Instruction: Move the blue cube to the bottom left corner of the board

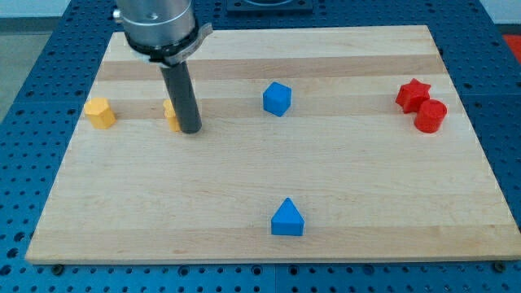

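One block matters: the blue cube, untouched. No hand fitted; my tip is moving beside a yellow block, well left of it. Approach from cube's upper right is needed next.

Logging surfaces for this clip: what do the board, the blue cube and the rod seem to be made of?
Board: looks like pale wood, matte, with visible grain and glued strips. Blue cube: probably painted wood or plastic; uniform colour, soft sheen, so it stays open. Rod: dark, smooth, likely metal or hard plastic; my tip is moving beside a partly hidden yellow block.
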